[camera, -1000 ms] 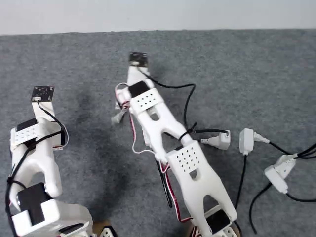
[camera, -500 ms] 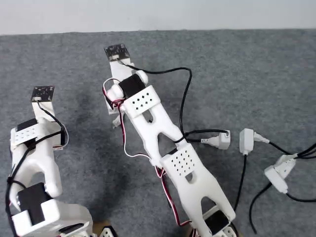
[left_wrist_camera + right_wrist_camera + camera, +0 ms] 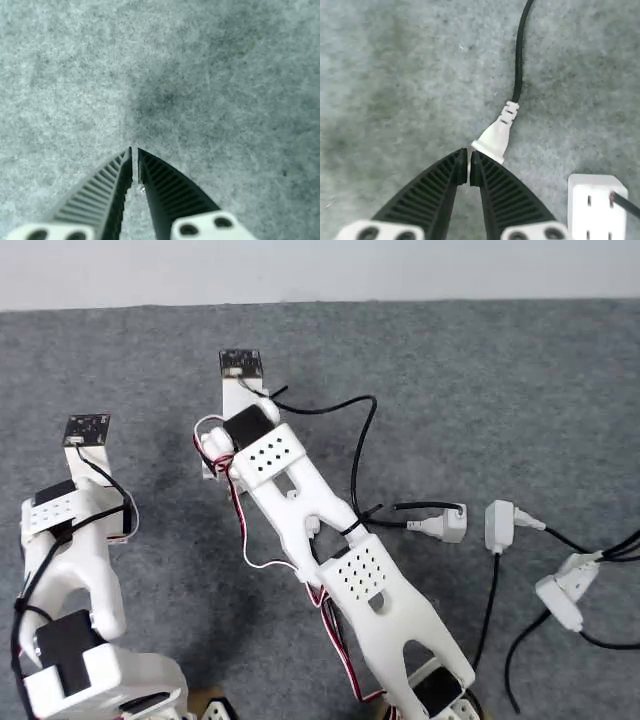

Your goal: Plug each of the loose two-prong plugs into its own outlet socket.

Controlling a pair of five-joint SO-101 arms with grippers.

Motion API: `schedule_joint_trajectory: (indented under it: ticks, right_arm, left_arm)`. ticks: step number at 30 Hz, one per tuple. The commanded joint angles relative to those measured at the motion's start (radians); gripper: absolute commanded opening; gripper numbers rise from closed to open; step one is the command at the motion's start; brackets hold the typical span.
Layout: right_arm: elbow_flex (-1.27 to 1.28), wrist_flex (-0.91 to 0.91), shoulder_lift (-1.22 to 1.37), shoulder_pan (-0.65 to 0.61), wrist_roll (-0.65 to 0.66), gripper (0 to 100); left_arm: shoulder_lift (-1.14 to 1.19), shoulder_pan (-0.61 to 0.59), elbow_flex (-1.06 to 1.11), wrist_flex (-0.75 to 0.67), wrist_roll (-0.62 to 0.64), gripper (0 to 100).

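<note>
1. Grey felt-covered table (image 3: 500,370) carries both arms and all the wiring.
2. Left claw (image 3: 134,152): clenched, nothing between its jaws, over the table.
3. Right claw (image 3: 469,159): jaws closed together, tips against the wide face of a white two-prong plug (image 3: 492,140). Whether the prongs are pinched cannot be told.
4. Black cord (image 3: 519,55) runs from that plug across the table. A white outlet socket (image 3: 595,205) lies near, apart from the plug.
5. High view: a second plug (image 3: 445,524) lies on the table's right part, plugged into a white socket block (image 3: 498,524).
</note>
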Motion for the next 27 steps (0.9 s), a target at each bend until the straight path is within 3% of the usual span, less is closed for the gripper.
schedule_joint_trajectory:
  ticks: [1, 8, 20, 27]
  right_arm:
    - [-0.008, -0.012, 0.024, 0.007, 0.04, 0.9]
    - [-0.081, 0.101, 0.071, 0.027, 0.043, 0.9]
    - [-0.302, 0.119, 0.067, 0.031, 0.044, 1.4]
    - [-0.259, 0.027, 0.145, 0.054, 0.048, 12.0]
  left_arm:
    - [-0.005, 0.011, -0.041, 0.012, -0.011, 1]
    - [-0.005, 0.009, -0.041, 0.012, -0.011, 1]
    - [-0.005, 0.009, -0.041, 0.012, -0.011, 1]
    - [-0.005, 0.009, -0.039, 0.012, -0.011, 1]
